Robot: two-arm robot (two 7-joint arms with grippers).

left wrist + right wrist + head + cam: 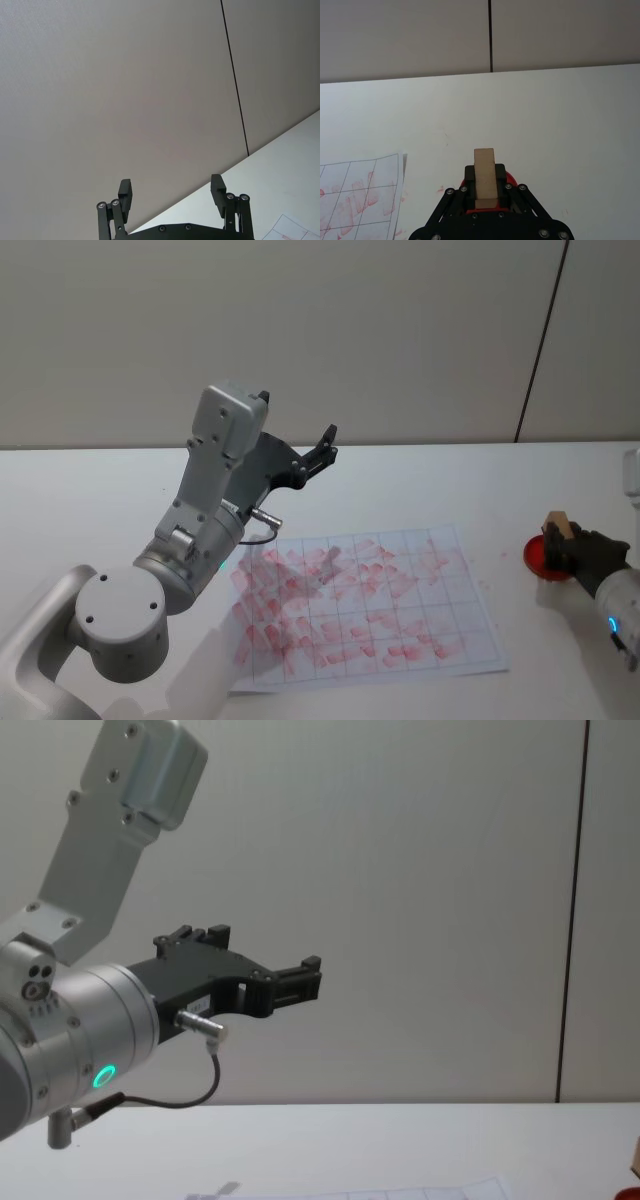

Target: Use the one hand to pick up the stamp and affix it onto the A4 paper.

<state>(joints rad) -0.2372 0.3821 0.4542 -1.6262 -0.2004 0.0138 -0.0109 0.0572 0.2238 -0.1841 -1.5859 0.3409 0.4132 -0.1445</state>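
Stamp [484, 177], clamped in right gripper [485, 190] over red ink pad [537, 560], may slip askew and smear A4 paper [400, 600]; left gripper [171, 192] hangs raised, jaws apart.

Stamp [484, 175] base hidden (inside right hand [485, 186])

Bright, even indoor light over the white table [450, 490] and pale wall [300, 330]. The left arm [200, 520] casts a soft, faint shadow at the head view's lower left; its green indicator light [103, 1076] glows in the chest view.
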